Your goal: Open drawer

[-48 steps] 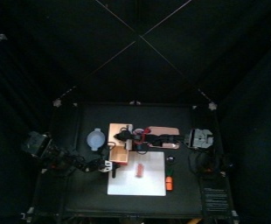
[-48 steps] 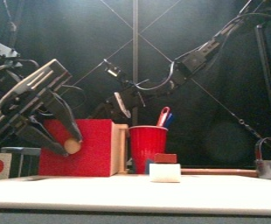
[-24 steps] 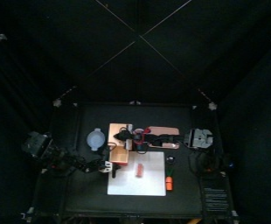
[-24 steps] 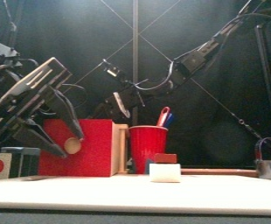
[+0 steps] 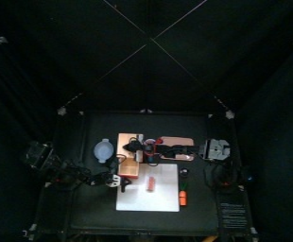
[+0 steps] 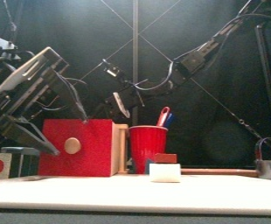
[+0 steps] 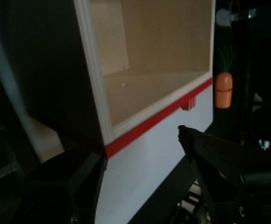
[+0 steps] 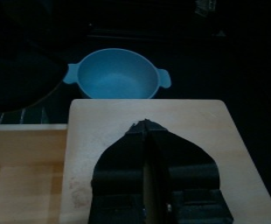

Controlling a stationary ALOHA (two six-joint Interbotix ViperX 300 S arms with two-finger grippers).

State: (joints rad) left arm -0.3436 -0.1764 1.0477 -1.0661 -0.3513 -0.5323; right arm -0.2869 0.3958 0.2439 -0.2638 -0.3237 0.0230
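Observation:
The drawer point(image 6: 86, 149) has a red front with a round wooden knob point(image 6: 72, 146). In the left wrist view its tray point(image 7: 149, 83) stands pulled out, pale wood inside. My left gripper point(image 6: 59, 125) hangs open just up and left of the knob, touching nothing; the drawer's red-edged front point(image 7: 162, 131) lies between its spread jaws. My right arm reaches across from the right, and my right gripper point(image 8: 146, 133) rests shut on the box's wooden top point(image 8: 103, 122). From above, the drawer point(image 5: 132, 165) sits left of the table's middle.
A red cup point(image 6: 149, 149) holding pens stands right of the drawer, with a small white block point(image 6: 165, 171) in front. A blue bowl point(image 8: 117, 74) lies beyond the box. A white sheet point(image 5: 156, 194) and an orange piece point(image 5: 182, 197) lie near the front.
My left gripper let go of the knob, opened wide and drew back up and to the left. The drawer's red front stands where it did before.

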